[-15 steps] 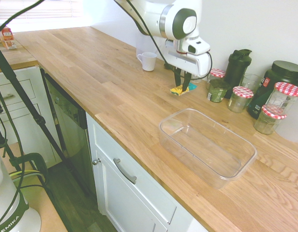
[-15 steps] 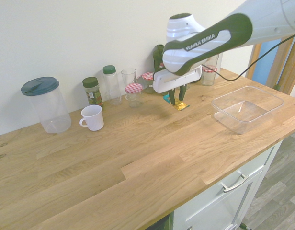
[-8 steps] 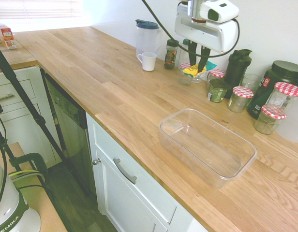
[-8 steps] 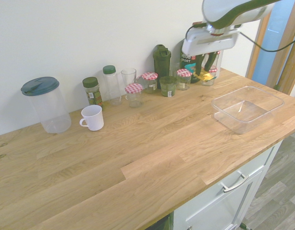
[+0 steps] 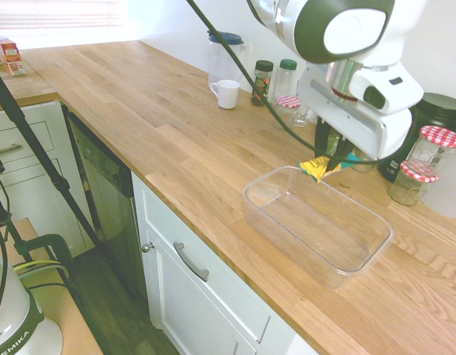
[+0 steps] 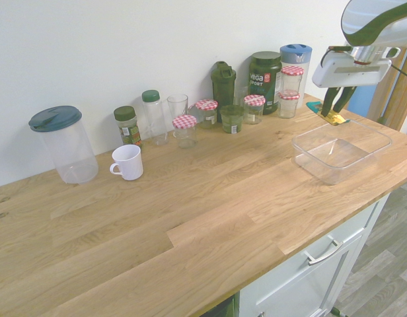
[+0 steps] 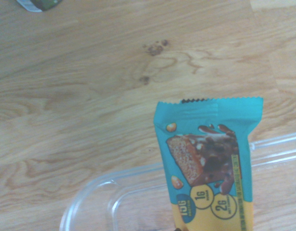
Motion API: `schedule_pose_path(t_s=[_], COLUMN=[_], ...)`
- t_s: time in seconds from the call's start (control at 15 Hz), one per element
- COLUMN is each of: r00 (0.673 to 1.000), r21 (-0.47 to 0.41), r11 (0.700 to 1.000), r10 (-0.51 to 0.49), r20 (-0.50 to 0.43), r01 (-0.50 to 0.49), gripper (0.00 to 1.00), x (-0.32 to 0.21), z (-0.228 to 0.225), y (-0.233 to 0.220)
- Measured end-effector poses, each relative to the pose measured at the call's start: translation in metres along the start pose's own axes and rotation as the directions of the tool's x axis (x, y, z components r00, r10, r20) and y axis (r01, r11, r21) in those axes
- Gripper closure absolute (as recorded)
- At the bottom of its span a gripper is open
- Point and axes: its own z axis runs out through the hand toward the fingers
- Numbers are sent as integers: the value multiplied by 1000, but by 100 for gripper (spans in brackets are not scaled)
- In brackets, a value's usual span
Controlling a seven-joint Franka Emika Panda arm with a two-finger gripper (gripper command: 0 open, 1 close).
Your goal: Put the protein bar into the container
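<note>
Indoors: wooden countertop [image 6: 190,218], white wall [image 6: 144,39], grey floor [image 6: 388,244].

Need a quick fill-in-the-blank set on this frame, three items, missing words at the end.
The black-fingered gripper holds the yellow-and-______ wrapped protein bar.
The clear rectangular plastic container has no ______.
The small white ceramic-looking mug stands beside a tall clear pitcher with a dark blue ______.

Missing words: teal; lid; lid
</note>
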Motion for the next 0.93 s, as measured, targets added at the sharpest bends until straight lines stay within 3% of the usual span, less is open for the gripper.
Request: schedule_pose_path(t_s=[0.53, 0.6, 0.93], r00=[1000, 1000, 999], r21=[-30, -32, -42], r11=[1000, 999, 999], r10=[-1, -1, -4], r20=[31, 31, 33], r01=[2, 2, 6], gripper=[100, 0, 0], x=[23, 24, 26], z=[58, 62, 74], y=[21, 24, 25])
